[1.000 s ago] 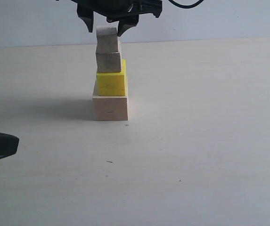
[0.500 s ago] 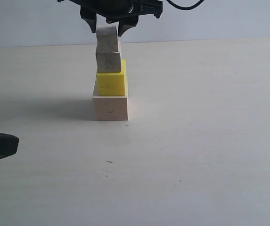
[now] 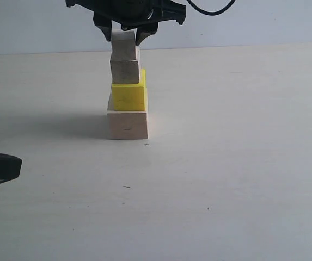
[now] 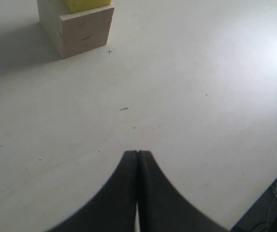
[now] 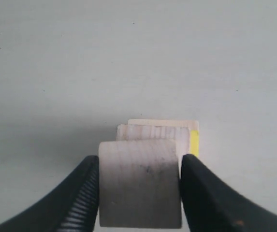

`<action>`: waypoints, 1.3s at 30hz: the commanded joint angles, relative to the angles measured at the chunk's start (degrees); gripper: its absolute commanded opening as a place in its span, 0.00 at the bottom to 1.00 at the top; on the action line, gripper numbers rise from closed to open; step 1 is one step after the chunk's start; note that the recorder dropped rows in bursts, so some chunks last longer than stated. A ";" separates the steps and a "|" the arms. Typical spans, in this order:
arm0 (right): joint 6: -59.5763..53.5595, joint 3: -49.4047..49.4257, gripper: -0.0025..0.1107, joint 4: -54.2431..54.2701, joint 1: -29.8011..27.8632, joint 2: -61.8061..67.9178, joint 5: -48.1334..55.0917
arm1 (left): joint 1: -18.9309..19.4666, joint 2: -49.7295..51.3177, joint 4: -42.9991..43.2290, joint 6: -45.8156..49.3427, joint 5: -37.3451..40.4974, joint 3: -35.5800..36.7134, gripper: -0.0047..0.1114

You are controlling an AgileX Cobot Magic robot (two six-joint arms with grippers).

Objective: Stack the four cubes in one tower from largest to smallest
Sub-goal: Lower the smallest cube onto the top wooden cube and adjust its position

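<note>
- On the table (image 3: 226,136), left of centre in the exterior view, the tower (image 3: 127,92) stood with all four cubes in one column.
- The base cube (image 3: 127,125), pale wood and the largest, rested flat on the table.
- The yellow cube (image 3: 128,97) sat directly on the base cube, inside its edges.
- The third cube (image 3: 125,72), plain wood, sat on the yellow cube. Its left face was about flush with the yellow cube's left face, and some yellow top was bare on the right.
- The top cube (image 3: 124,48), the smallest and palest, rested on the third cube.
- The right gripper (image 3: 124,38) hung straight above the tower with one finger down each side of the top cube.
- In the right wrist view the fingers (image 5: 80,193) lay against both side faces of the top cube with no gap visible, so the jaws were judged clamped on it.
- The left gripper (image 4: 137,154) was high over bare table at the near left, well apart from the tower.
- Its jaws were pressed together with nothing between them.
</note>
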 commanded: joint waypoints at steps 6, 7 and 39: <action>0.36 -0.35 0.28 -0.04 0.08 -0.43 -0.01 | -0.34 -0.41 -0.62 -0.13 -0.24 -0.17 0.04; 0.36 -0.35 0.28 -0.04 0.08 -0.80 -0.01 | -0.34 -0.41 -0.62 -0.13 -0.24 -0.17 0.04; 3.02 -0.35 0.28 -2.25 0.08 -1.82 -0.56 | -0.34 -0.41 -0.74 -0.13 -0.14 -0.17 0.04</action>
